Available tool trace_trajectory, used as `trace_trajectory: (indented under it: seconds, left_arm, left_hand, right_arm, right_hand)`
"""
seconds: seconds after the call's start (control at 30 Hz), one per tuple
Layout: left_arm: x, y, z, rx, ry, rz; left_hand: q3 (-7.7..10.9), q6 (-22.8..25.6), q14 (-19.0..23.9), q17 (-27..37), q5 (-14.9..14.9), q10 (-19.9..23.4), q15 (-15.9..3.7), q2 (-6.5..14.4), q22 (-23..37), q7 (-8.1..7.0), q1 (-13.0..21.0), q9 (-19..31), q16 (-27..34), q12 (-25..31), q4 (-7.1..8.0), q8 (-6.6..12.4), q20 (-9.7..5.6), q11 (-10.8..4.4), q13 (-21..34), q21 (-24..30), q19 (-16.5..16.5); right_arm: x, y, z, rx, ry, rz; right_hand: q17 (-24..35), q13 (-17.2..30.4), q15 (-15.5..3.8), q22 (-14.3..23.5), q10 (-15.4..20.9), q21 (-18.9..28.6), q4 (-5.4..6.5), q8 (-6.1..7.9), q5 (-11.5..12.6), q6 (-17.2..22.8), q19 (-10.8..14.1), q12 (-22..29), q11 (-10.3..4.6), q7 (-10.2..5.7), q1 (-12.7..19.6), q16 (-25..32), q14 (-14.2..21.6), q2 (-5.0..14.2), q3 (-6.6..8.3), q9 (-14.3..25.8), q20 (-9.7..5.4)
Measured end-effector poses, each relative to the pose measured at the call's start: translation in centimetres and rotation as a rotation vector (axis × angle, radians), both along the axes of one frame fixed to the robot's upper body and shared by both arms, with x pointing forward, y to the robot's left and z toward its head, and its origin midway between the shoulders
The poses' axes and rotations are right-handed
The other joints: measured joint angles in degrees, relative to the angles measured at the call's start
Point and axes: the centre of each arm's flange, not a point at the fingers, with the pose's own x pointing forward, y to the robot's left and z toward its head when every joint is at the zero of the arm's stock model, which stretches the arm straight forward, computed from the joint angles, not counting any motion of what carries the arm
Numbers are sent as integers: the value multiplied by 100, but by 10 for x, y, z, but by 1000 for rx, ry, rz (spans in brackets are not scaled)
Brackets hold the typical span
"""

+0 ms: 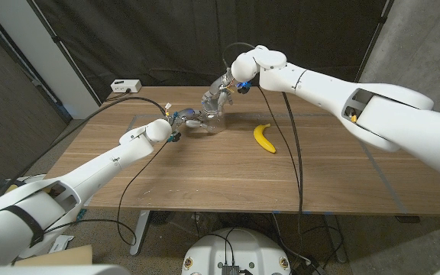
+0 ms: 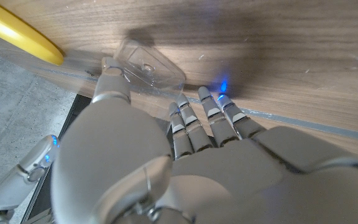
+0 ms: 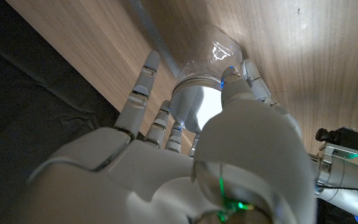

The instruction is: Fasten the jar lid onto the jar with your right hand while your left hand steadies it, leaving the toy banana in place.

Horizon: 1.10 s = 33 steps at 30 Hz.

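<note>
Left hand (image 1: 192, 119) fingers grip jar (image 1: 214, 121) mid-bench, far side; right hand (image 1: 221, 90) fingers wrap jar lid (image 3: 199, 107) on top. Toy banana (image 1: 263, 138) right, open bench (image 1: 205, 179) nearer.

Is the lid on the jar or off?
On. The silver lid sits on the clear jar, with the right robot hand around it.

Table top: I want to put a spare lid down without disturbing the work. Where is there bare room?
The near half of the table is bare wood, as is the stretch right of the toy banana. It is crowded around the jar, with the left hand beside it and the right hand on top.
</note>
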Motion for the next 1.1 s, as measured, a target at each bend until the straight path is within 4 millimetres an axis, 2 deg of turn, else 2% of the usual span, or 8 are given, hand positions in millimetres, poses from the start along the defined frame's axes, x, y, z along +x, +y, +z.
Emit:
trace_trajectory:
  seconds: [0.1,0.3,0.47,0.53,0.63,0.9,1.0,1.1]
  left_arm:
    - [0,0,0,-1,0,0]
    - [0,0,0,-1,2,1]
    - [0,1,-1,-2,2,1]
    - [0,1,-1,-2,3,1]
    - [0,1,-1,-3,3,2]
    - [0,3,-2,-6,4,5]
    - [0,4,-2,-9,5,7]
    - [0,5,-2,-10,5,8]
  left_hand:
    - [-1,11,0,-12,0,0,0,0,0,9,0,0,0,-5,1,0,0,0,3,0,0]
    - [-7,88,-1,-19,0,51,-1,0,-2,-25,0,-3,-1,-16,8,-5,-1,-48,24,0,-1]
    - [-9,143,-2,-27,0,100,-2,0,-5,-60,0,-4,-7,-34,9,-23,-10,-58,24,-1,-10]
    - [-9,144,-11,-26,0,104,-11,0,-5,-60,0,-4,-8,-33,9,-23,-10,-61,24,-1,-10]
    - [-9,144,-11,-24,0,105,-11,0,-4,-61,0,-3,-31,-33,9,-27,-11,-62,24,-1,-11]
    - [11,172,-8,-23,0,113,-8,0,1,-69,0,-2,-45,-35,-11,-53,-1,-68,24,-1,-41]
    - [11,172,3,-21,0,114,3,0,4,-69,0,0,-46,-38,-11,-68,-2,-68,24,-1,-41]
    - [11,172,4,-10,0,123,2,0,14,-69,0,0,-45,-43,-11,-72,-2,-59,23,-1,-41]
  right_arm:
    - [0,1,-2,5,-2,14]
    - [0,3,-6,17,-6,33]
    - [0,6,-9,26,-7,43]
    - [0,7,-10,28,-6,46]
    - [0,9,-12,32,-6,46]
    - [-1,17,-24,62,-10,28]
    - [1,17,-26,86,-15,7]
    - [2,17,-30,125,-15,-14]
  right_hand:
    - [40,-23,-6,0,239,57,15,46,28,210,405,100,-12,4,53,54,304,-53,-15,0,-285]
    - [128,-51,-17,0,714,57,25,241,87,818,857,278,-7,9,110,185,831,-102,-25,-23,-629]
    - [210,-61,-25,0,1244,57,85,446,86,1241,1176,484,94,36,159,351,1329,-116,-87,-23,-914]
    - [237,-51,33,1,1379,92,94,482,91,1372,1304,573,225,81,179,396,1471,-135,-96,-23,-1041]
    - [266,-35,156,1,1472,102,126,508,109,1436,1460,673,317,129,179,437,1595,-136,-128,-22,-1155]
    - [275,-18,422,1,1517,145,188,582,110,1493,1758,817,363,252,143,511,1860,-101,-191,7,-1370]
    - [286,-22,542,5,1529,178,205,646,116,1563,1890,907,375,324,137,525,1983,-96,-209,-8,-1421]
    - [303,-70,625,17,1531,210,221,750,91,1589,2087,1026,378,300,112,528,2294,-120,-222,-36,-1493]
